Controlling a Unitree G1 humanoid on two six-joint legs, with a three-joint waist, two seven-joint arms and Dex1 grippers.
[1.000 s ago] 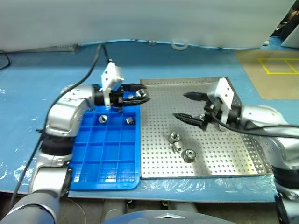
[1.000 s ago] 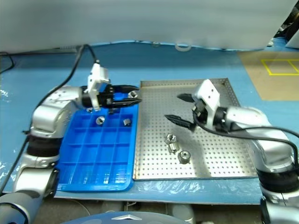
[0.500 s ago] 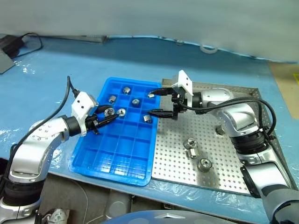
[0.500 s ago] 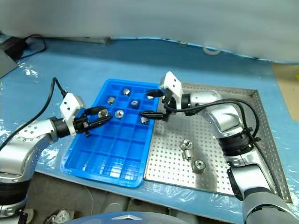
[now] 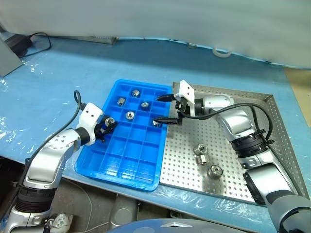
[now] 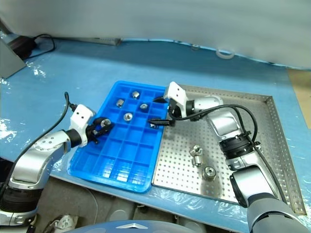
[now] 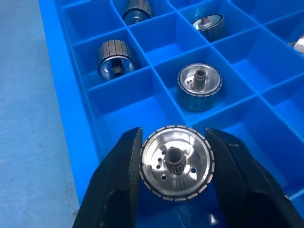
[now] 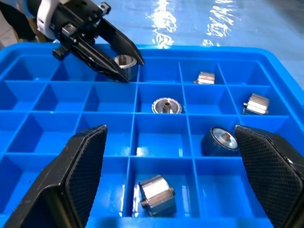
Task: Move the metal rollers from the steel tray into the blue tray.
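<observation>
The blue tray [image 5: 115, 172] lies left of the steel tray [image 5: 236, 145], edge to edge. My left gripper [image 7: 174, 142] is shut on a metal roller [image 7: 176, 164], holding it by its ribbed rim just over the blue tray's left column [image 5: 110, 121]. Several rollers lie in the tray's far compartments, among them one [image 5: 129, 115] beside the held one and one [image 8: 156, 194] under my right gripper. My right gripper [image 5: 163, 108] hangs open and empty over the blue tray's right edge. Three rollers [image 5: 202, 158] remain grouped on the steel tray's near part.
Both trays rest on a table covered in blue film [image 5: 58, 82]. A white ring [image 5: 221, 51] lies at the back, and a black cable [image 5: 34, 41] runs at the far left. The table's front edge passes just below the trays.
The camera has swung left. My left gripper carried its roller from the blue tray's far right corner down to the left column. My right gripper moved from over the steel tray to the blue tray's edge.
</observation>
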